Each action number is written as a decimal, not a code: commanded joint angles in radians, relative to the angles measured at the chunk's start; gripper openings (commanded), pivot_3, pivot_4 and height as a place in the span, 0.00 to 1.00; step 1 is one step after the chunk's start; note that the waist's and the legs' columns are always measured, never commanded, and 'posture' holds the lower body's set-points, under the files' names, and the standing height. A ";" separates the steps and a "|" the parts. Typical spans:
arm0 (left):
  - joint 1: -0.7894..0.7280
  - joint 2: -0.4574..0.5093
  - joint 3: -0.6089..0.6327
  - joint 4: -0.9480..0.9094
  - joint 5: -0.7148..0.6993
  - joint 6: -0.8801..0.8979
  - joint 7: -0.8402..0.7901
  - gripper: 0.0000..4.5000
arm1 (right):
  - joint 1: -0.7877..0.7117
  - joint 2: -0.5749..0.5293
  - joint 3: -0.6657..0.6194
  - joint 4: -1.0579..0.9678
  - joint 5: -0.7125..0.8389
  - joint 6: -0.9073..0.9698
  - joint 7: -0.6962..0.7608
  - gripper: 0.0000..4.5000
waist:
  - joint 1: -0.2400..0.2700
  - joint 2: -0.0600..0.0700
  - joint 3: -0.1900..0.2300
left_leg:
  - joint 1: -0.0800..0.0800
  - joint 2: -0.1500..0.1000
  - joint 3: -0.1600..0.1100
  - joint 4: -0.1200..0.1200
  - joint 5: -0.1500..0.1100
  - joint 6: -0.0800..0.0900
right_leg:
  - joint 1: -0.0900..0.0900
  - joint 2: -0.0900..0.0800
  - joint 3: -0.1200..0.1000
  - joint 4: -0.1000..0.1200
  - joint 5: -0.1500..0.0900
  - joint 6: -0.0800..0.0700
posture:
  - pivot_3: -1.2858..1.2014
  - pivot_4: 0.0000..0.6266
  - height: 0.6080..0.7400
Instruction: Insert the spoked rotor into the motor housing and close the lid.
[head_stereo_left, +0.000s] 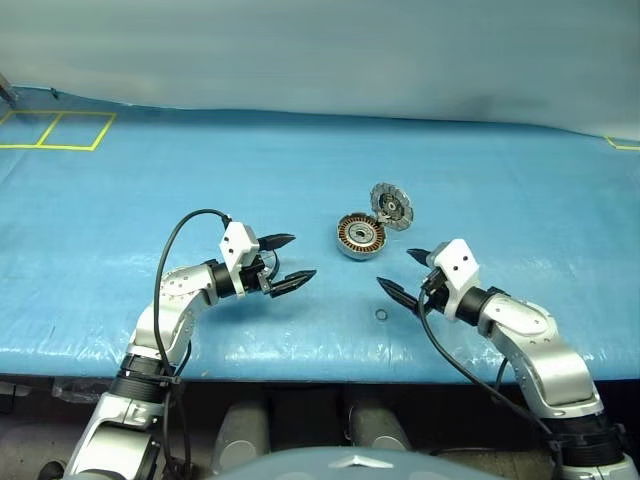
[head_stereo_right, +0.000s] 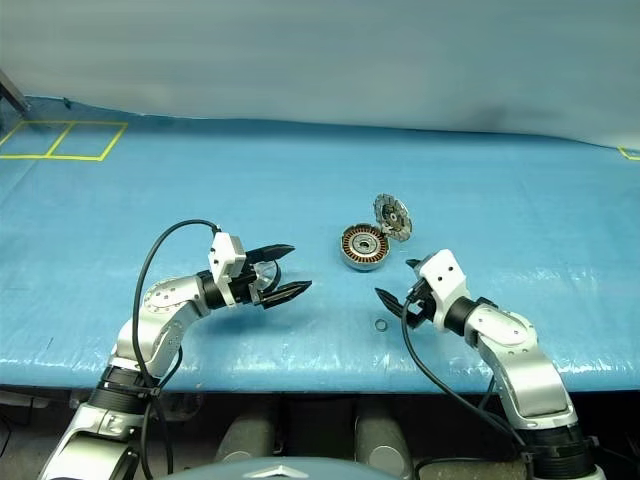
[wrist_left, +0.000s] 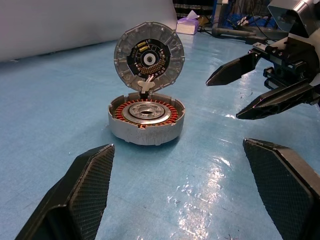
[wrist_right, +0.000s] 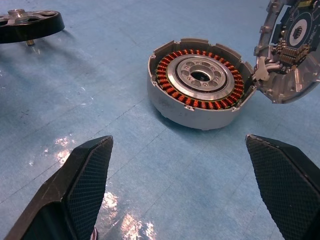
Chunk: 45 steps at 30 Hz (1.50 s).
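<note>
Motor housing (head_stereo_left: 360, 237) sits between the two grippers, just ahead of them — lid (head_stereo_left: 391, 206) hinged up, so the windings lie exposed for loading. One housing, one lid, one tiny ring (head_stereo_left: 381, 316) near the right gripper (head_stereo_left: 407, 274). Left gripper (head_stereo_left: 284, 262) and right gripper both spread, empty.

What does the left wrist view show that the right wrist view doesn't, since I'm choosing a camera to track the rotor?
Left wrist view: the right gripper, open, off to one side of the housing, and the whole inner face of the lid. Right wrist view: the spoked rotor, lying apart from the housing. Both: the motor housing with copper windings, its lid standing open.
</note>
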 joint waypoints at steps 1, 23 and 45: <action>-0.019 0.001 0.018 -0.034 -0.005 -0.014 0.003 1.00 | -0.014 -0.008 -0.009 -0.018 0.004 -0.002 0.006 0.99 | 0.000 0.000 0.000 | 0.000 0.000 0.000 0.000 0.000 0.000 | 0.000 0.000 0.000 0.000 0.000 0.000 | 0.52 0.24 1.00; -0.029 -0.009 0.006 -0.017 0.015 -0.032 0.010 1.00 | -0.072 -0.080 0.049 0.003 -0.073 0.046 0.025 0.99 | 0.000 0.000 0.000 | 0.000 0.000 0.000 0.000 0.000 0.000 | 0.000 0.000 0.000 0.000 0.000 0.000 | 0.52 0.24 1.00; 0.031 -0.038 -0.019 -0.026 0.055 -0.056 0.026 1.00 | -0.675 -0.241 0.528 0.234 -0.382 -0.022 0.495 0.99 | -0.003 0.000 0.001 | -0.001 0.000 0.000 0.001 0.000 0.000 | -0.001 0.001 0.000 0.000 0.000 0.000 | 0.52 0.24 1.00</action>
